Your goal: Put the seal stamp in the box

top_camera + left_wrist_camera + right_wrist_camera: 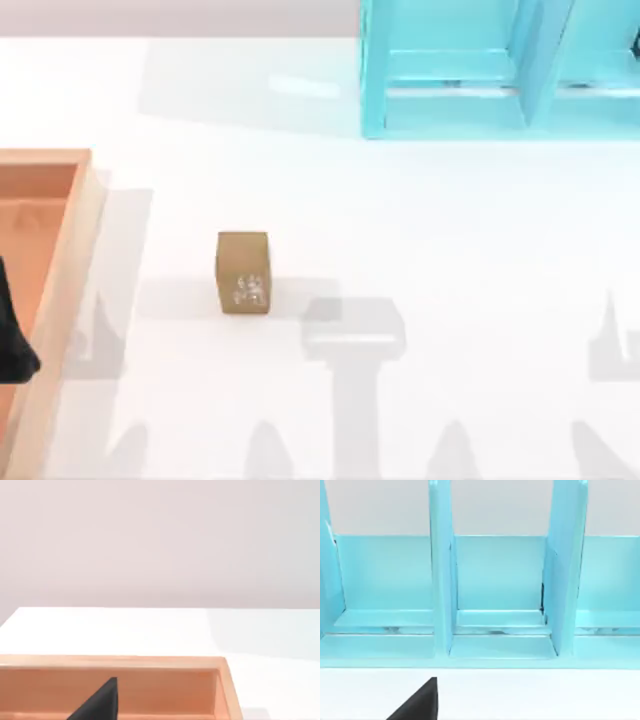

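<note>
Seal stamp [243, 273] stands alone on the white worktop [450, 250], left of centre, pale carved face toward the near edge, nothing touching it. Box [62, 290] lies at the worktop's left edge, well apart from the stamp; wooden walls, orange-brown floor. A dark part of the left arm [12, 335] hangs over the box floor. Cannot tell either pincer's state. Turquoise-blue shelf frame [470, 70] stands at the far right; right wrist view faces its compartments.

The white table [450, 250] carries the seal stamp [243, 272], the box [70, 270] and a turquoise frame [450, 70].
</note>
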{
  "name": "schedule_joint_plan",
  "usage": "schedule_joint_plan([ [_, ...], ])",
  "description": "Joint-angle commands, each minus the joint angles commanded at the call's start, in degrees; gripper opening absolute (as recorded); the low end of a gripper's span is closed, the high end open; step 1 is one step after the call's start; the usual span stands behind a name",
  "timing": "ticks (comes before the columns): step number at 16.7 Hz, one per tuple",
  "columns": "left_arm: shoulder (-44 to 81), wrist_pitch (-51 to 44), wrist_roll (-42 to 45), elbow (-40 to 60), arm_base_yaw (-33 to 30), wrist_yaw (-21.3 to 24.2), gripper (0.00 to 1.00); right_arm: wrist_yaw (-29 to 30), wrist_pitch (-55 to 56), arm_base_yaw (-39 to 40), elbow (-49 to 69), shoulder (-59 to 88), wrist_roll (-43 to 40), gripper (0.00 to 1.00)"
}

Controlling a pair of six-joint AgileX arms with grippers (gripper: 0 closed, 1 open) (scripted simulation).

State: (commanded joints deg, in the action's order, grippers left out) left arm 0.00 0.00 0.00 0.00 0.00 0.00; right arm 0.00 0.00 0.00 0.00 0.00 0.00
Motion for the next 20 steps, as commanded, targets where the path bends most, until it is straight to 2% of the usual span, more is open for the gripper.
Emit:
schedule_joint_plan([
  [5, 3.28, -3.41, -2.04, 3.56, -0.55, -0.2, 1.0, 0.0, 0.0, 0.0, 0.0, 0.0, 0.0, 1.0],
  [9, 16.03, -15.4, -8.12, 16.71, -2.64, -0.98, 1.0, 0.0, 0.0, 0.0, 0.0, 0.0, 0.0, 1.0],
  [13, 38.31, -33.27, -15.19, 36.6, -6.52, -1.89, 1.0, 0.0, 0.0, 0.0, 0.0, 0.0, 0.0, 1.0],
  [20, 86.52, -63.89, -24.24, 74.02, -17.25, -2.31, 1.0, 0.0, 0.0, 0.0, 0.0, 0.0, 0.0, 1.0],
])
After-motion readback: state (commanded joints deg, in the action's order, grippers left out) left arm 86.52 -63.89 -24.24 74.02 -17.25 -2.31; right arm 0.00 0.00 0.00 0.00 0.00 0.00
